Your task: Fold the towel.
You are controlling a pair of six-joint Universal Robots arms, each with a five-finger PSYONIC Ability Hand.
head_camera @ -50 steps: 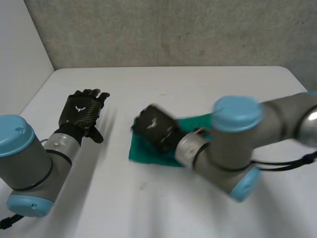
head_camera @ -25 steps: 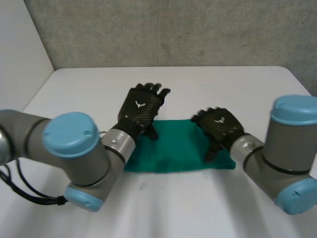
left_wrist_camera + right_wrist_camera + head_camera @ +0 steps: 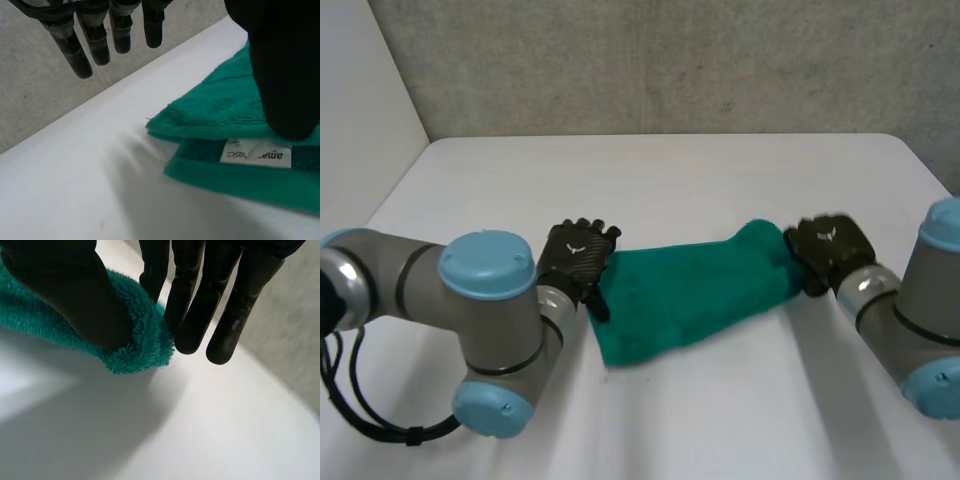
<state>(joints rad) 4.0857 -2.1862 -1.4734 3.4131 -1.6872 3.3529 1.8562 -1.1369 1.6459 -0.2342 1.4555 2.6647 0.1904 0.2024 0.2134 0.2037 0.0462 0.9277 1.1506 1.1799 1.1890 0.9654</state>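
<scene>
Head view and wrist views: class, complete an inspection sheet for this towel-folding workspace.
surface: white table, with the towel lying on it.
job's things: green towel, doubled over, with a white label by the left thumb; its end at the right robot hand is bunched and raised.
clutter: nothing seen.
robot hands: left robot hand open, thumb resting on the towel's edge, fingers straight above the table; right robot hand pinches the towel's end between thumb and curled fingers.
cables: nothing seen across the towel.
surroundings: grey wall behind the table; white panel at the robot's left.
</scene>
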